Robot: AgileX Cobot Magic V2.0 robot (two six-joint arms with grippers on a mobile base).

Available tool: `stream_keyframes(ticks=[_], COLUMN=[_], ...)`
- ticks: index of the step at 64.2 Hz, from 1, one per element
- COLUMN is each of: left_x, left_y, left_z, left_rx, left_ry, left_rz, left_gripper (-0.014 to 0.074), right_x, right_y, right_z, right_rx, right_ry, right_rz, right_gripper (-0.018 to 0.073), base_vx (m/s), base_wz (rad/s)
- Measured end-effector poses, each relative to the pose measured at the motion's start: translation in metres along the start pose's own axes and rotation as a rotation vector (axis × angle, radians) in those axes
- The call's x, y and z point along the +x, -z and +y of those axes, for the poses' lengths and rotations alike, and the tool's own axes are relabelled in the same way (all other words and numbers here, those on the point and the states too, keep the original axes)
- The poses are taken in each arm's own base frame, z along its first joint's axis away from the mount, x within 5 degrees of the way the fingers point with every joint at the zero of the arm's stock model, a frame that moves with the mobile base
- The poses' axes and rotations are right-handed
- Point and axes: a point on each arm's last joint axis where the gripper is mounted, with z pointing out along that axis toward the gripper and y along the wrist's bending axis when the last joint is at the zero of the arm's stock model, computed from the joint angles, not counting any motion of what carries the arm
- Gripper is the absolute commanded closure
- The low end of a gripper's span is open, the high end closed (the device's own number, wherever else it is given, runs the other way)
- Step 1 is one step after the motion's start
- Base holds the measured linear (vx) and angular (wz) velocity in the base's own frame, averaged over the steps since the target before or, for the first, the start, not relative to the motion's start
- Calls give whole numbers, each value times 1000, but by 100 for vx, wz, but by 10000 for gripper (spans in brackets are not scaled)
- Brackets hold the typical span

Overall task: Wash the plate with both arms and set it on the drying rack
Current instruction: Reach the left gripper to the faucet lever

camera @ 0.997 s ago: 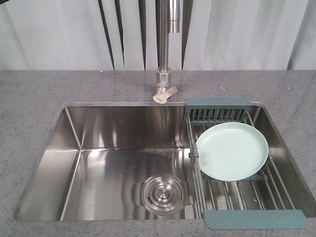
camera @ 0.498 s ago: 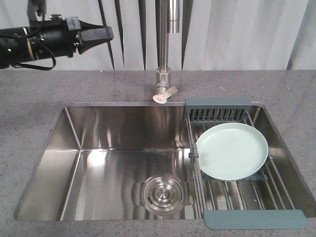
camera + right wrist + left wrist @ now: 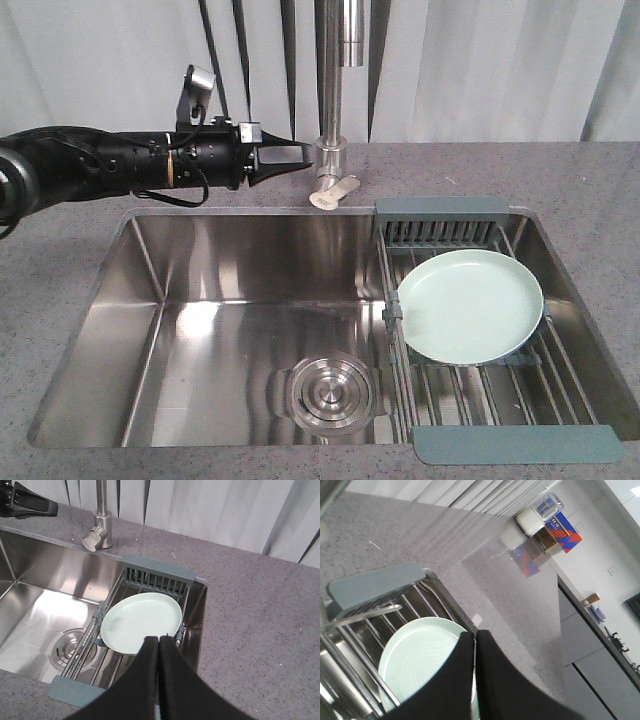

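A grey speckled stone tabletop [image 3: 80,250] surrounds a steel sink [image 3: 230,300] sunk into it. A chrome faucet [image 3: 335,120] rises from the tabletop behind the sink. The drying rack [image 3: 480,390] spans the sink's right side, its teal-grey end bars resting on the rim.

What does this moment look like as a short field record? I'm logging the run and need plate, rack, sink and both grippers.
plate: pale green, lying on the drying rack
drying rack: spans the sink's right side
sink: steel, drain strainer in the basin floor
faucet: behind the sink
left gripper: shut, empty, above the counter by the faucet base
right gripper: shut, empty, held high, away from the plate
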Motion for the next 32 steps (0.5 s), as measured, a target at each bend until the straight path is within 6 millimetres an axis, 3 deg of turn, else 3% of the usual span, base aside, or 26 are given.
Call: stream_keyframes(ticks=[17, 32], left_x=[18, 19], left_y=[-22, -28], left_z=[9, 17], left_rx=[30, 12], left_ry=[48, 87], left_rz=[45, 6], left_gripper=[603, 603], right_x=[1, 1], right_y=[0, 0], right_z=[0, 0], right_rx=[-2, -2], right_ry=[0, 0], right_rz=[5, 5], right_gripper=[566, 566], base_vx=[0, 0], base_wz=[0, 0])
